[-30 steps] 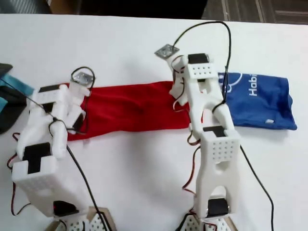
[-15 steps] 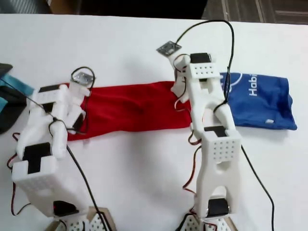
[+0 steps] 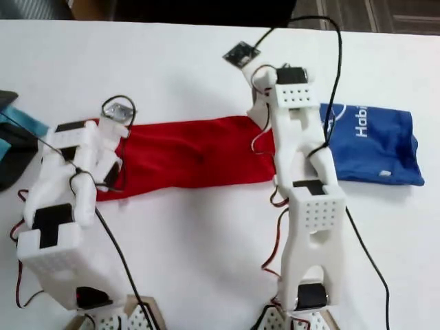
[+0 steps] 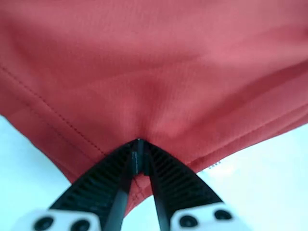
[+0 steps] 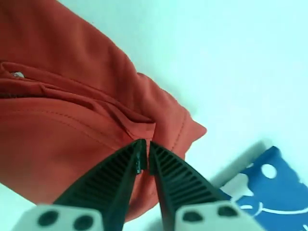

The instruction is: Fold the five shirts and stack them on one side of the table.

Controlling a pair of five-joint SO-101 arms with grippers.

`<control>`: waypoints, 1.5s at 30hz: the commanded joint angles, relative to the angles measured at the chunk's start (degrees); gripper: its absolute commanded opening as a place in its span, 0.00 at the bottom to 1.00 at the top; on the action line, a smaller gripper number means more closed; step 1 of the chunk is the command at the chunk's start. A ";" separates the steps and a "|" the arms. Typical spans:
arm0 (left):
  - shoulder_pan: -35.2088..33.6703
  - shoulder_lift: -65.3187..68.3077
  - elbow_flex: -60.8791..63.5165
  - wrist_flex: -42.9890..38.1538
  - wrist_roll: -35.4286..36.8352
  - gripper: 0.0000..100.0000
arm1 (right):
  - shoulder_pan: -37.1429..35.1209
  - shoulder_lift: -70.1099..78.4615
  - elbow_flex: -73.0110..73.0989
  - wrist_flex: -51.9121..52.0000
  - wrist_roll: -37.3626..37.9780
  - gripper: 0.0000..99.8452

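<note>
The red shirt point(image 3: 185, 155), likely limp and light, is being pinched tight at one end by the left gripper point(image 4: 138, 154); over the other end, nearer the blue shirt point(image 3: 371, 141), the right gripper point(image 5: 143, 154) is closed and empty.

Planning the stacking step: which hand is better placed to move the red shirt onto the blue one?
Probably right. The right hand hovers, closed and empty, over the red shirt's end beside the blue shirt; the left hand holds the far end.
</note>
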 commanded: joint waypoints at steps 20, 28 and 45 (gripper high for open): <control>-0.88 0.00 0.31 -1.23 0.26 0.03 | -4.00 -0.40 3.96 11.03 -4.66 0.15; -0.88 0.00 0.31 -1.23 0.26 0.03 | -5.23 1.98 3.96 8.22 -4.66 0.15; -0.88 0.00 0.31 -1.23 0.26 0.03 | -2.77 6.55 -7.21 9.19 -4.22 0.02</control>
